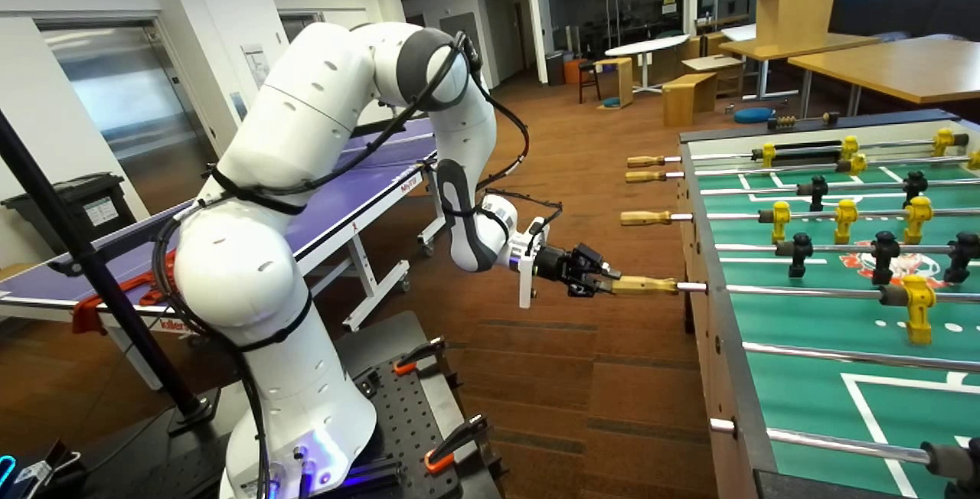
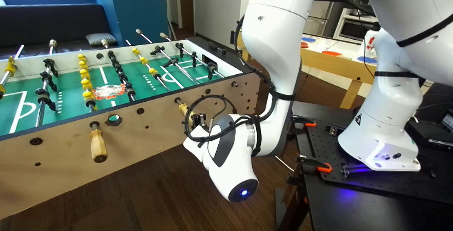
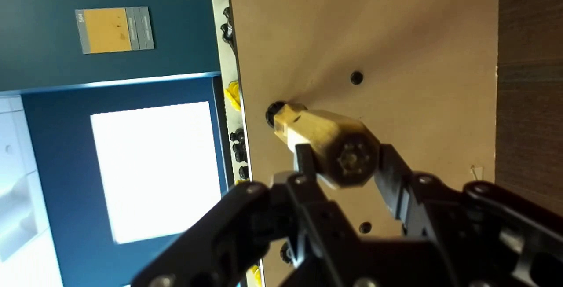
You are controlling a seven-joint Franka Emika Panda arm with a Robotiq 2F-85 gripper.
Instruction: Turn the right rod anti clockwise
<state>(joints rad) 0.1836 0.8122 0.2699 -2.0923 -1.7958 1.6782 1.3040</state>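
As the claw [image 3: 347, 161] clasps a wooden handle [image 3: 332, 128], the handle's dark end [image 3: 353, 157] showing, wrist view only

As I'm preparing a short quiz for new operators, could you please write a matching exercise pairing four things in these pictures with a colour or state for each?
Things:
1. Wooden handle in the wrist view
2. Foosball field
3. Table-tennis tabletop
4. Robot arm

Colours and states:
A. Purple
B. Held in the hand
C. Mostly white
D. Green with white lines

Right pairs: 1-B, 2-D, 3-A, 4-C.
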